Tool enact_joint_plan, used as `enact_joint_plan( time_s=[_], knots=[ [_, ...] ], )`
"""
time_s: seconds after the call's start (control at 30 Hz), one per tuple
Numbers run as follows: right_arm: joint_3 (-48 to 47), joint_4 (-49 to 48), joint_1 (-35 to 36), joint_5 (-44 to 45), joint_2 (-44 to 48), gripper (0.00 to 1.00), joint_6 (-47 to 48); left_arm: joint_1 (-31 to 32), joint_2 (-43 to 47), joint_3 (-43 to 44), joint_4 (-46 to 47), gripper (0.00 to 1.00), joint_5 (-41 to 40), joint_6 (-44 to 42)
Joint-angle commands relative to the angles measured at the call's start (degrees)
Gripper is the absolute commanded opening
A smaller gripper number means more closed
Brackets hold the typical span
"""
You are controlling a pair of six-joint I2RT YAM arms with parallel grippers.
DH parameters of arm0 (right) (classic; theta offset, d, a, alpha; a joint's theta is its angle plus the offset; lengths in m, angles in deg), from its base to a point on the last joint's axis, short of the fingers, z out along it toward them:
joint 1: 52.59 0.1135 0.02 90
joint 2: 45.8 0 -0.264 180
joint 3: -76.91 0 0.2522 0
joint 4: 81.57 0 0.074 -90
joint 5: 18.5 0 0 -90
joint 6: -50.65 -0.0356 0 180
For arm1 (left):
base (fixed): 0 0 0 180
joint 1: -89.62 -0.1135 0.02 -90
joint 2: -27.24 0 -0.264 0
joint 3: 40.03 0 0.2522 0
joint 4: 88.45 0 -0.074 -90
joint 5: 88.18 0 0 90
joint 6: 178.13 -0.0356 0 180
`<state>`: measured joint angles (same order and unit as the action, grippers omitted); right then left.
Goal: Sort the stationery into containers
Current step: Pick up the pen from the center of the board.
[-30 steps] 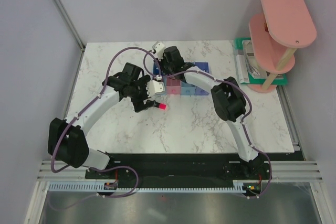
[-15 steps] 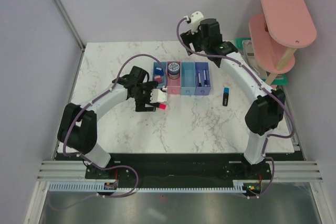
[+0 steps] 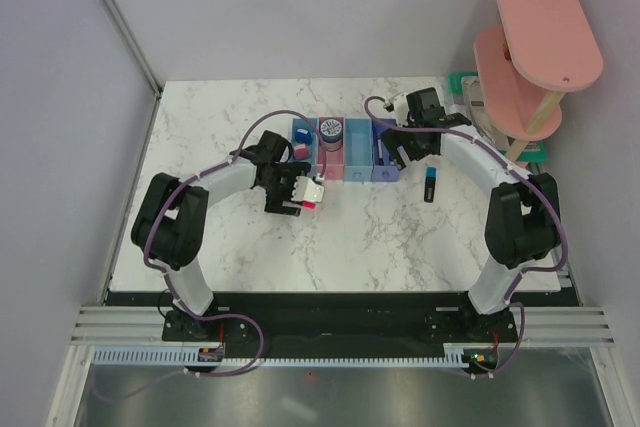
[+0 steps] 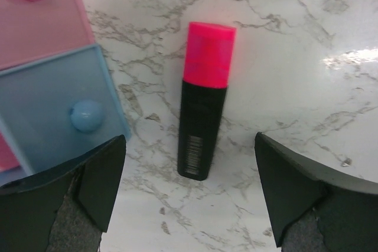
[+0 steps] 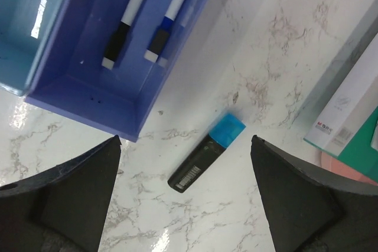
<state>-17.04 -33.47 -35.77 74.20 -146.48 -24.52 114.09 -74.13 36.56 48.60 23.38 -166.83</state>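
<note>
1. White, grey-veined marble-look table top: smooth and glossy, with bright glare patches.
2. Row of four joined blue, pink and violet-blue plastic trays: smooth walls with a soft sheen.
3. Black plastic highlighter with pink cap, just beside the tray row: matt barrel with a printed barcode and a vivid, smooth cap.
4. Black plastic highlighter with blue cap, near the tray row: the same finish.
5. Left gripper's fingers: dark, matt and finely grainy.
6. Pink two-tier shelf, well apart from the tray row: matt boards and a pale wood-like post.

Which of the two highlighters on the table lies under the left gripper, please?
The pink-capped highlighter, framed by the open left gripper beside the trays. The blue-capped highlighter lies under the right gripper.
</note>
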Motion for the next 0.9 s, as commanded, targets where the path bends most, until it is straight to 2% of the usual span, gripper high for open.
enact_joint_plan(
  time_s=[0.0,0.17,0.27,0.3,0.37,0.57,0.73,0.87],
  knots=[
    [2.5,-2.3,-2.3,-2.6,3.2,0.98,-0.5,-0.2,-3.1,2.3,1.5,0.94,2.1,-5.1],
    [5.4,-3.2,-4.0,-4.9,2.2,0.98,-0.3,-0.6,-5.9,4.0,-0.9,0.90,2.5,-8.9],
    [6.1,-3.3,-5.6,-6.0,1.5,0.97,-1.0,-0.7,-7.8,6.1,-5.7,0.82,2.9,-11.9],
    [6.2,-3.3,-6.2,-6.3,1.4,0.97,-1.2,-0.7,-8.1,6.9,-6.8,0.74,3.1,-12.5],
    [6.9,-3.3,-6.4,-7.1,1.2,0.96,-1.8,-0.8,-8.7,7.8,-11.1,0.68,3.5,-15.0],
    [7.5,-3.4,-6.7,-7.1,1.3,0.96,-2.0,-0.8,-10.3,12.4,-24.4,0.66,3.9,-19.3],
    [10.4,-4.2,-6.9,-6.7,1.0,0.96,-2.5,-0.7,-11.9,14.3,-29.2,0.66,2.5,-19.7],
    [12.4,-6.0,-7.2,-6.1,0.3,0.95,-5.0,-0.6,-12.6,14.2,-29.4,0.62,2.1,-19.0]
  ],
)
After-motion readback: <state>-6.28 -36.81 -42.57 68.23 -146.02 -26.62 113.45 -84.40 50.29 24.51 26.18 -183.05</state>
